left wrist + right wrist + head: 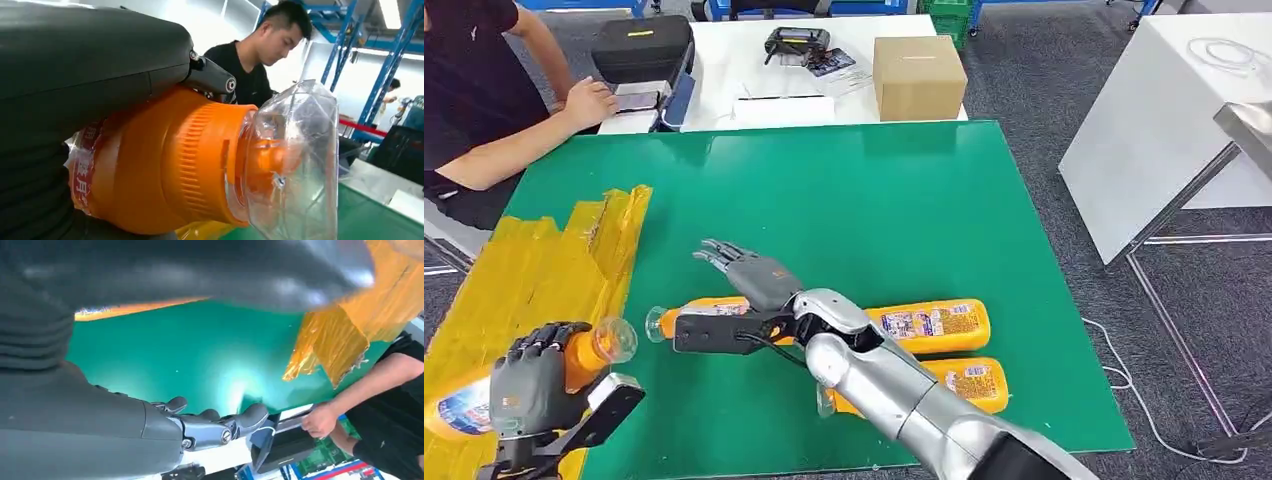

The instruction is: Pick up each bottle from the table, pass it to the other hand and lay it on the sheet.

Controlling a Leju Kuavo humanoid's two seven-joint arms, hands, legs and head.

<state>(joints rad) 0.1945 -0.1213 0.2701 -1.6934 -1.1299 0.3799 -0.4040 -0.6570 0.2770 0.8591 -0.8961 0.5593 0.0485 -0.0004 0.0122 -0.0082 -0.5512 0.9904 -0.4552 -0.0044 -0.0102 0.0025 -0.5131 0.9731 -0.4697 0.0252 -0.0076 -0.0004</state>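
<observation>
Orange bottle [574, 362] in left hand [532, 388] (over sheet [519, 280])

Glossy orange plastic bottle [574, 362], crinkled shiny yellow sheet [544, 262], matt green table [844, 210].

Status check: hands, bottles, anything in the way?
Left hand grips an orange bottle above the yellow sheet. Right hand open over the green mat. Three bottles lie by the right arm. Nothing blocking.

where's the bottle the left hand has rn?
Head view, lower left: the left hand grips the orange bottle over the yellow sheet, its clear cap pointing toward the bottles on the green table.
</observation>
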